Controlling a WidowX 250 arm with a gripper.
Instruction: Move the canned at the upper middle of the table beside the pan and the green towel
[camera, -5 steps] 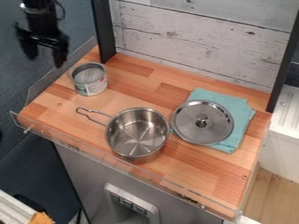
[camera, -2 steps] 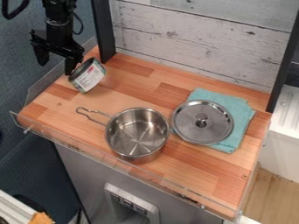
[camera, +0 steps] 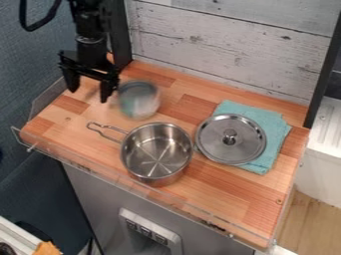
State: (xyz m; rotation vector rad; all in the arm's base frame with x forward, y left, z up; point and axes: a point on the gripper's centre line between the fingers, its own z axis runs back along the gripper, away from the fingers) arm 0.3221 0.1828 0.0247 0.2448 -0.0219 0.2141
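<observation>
My gripper point(camera: 89, 93) hangs over the table's upper left, its two fingers spread apart with nothing held between them. Just right of its right finger is the can point(camera: 138, 99), blurred, above and behind the pan's handle. Whether the can touches the finger, I cannot tell. The steel pan point(camera: 157, 152) sits in the middle of the table with its handle toward the upper left. To its right lies the blue-green towel point(camera: 267, 128), partly covered by a round steel lid point(camera: 231, 139) with a knob.
The wooden table point(camera: 233, 204) has a low clear guard along its front and left edges. A whitewashed plank wall point(camera: 226, 45) rises behind it, with a black post point(camera: 119, 35) at the back left corner and another at the right.
My gripper has come down and to the right. The can first tipped beside the right finger and has since shifted right, closer to the pan. Pan, lid and towel stayed put.
</observation>
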